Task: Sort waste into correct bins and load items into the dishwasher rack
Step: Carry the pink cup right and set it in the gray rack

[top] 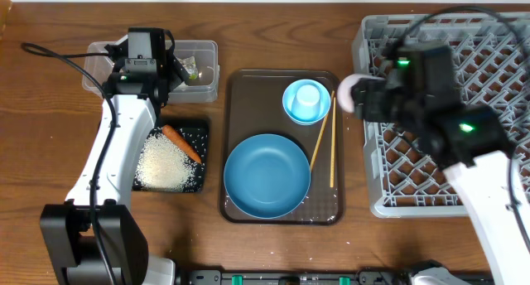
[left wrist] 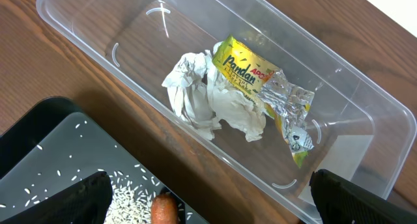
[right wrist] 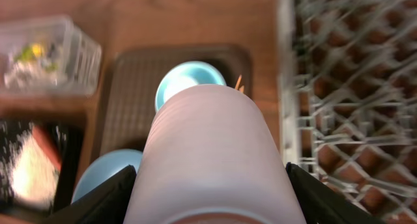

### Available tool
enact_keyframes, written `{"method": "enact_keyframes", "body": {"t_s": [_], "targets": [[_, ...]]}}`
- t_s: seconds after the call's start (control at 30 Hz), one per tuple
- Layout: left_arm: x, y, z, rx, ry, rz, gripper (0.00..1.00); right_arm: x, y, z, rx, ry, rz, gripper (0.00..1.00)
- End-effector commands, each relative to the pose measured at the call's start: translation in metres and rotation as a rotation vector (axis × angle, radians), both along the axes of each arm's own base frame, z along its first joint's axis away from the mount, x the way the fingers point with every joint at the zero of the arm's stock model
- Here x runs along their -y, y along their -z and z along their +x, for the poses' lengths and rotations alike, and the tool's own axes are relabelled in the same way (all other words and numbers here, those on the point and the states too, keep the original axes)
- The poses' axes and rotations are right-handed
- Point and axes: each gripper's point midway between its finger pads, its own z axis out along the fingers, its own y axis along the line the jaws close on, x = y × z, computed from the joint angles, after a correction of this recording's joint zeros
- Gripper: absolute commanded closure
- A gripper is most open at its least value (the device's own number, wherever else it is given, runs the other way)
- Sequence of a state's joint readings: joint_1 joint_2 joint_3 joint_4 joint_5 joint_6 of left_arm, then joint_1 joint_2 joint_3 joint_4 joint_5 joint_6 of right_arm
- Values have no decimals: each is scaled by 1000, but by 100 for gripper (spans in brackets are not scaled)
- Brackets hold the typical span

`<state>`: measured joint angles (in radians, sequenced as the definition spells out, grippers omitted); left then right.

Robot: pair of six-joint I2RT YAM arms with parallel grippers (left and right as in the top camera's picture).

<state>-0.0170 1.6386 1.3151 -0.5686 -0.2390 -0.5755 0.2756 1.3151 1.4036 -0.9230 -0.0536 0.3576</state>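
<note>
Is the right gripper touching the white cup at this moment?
Touching. The right wrist view shows the white cup filling the space inside the right gripper, with both fingers set against its sides and no gap visible.

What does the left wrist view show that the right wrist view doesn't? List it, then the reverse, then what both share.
Left wrist only: the readable print on the wrapper and the folds of the tissue. Right wrist only: the white cup in the right gripper, the light-blue bowl, the rack. Both: the clear tub and black tray with rice.
</note>
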Motion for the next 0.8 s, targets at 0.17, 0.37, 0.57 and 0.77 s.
{"method": "enact_keyframes", "body": {"t_s": [0.17,0.37,0.57,0.77], "targets": [[-1,4,0,-11,1,7,1,95,-14,8,41,241,-39,34],[-1,4,0,-11,1,7,1,142,-13,9,43,364,-62,34],[-1,4,0,-11,1,7,1,209,-8,1,20,551,-204,33],[-1,4,0,-11,1,7,1,254,14,3,-34,659,-188,32]]}}
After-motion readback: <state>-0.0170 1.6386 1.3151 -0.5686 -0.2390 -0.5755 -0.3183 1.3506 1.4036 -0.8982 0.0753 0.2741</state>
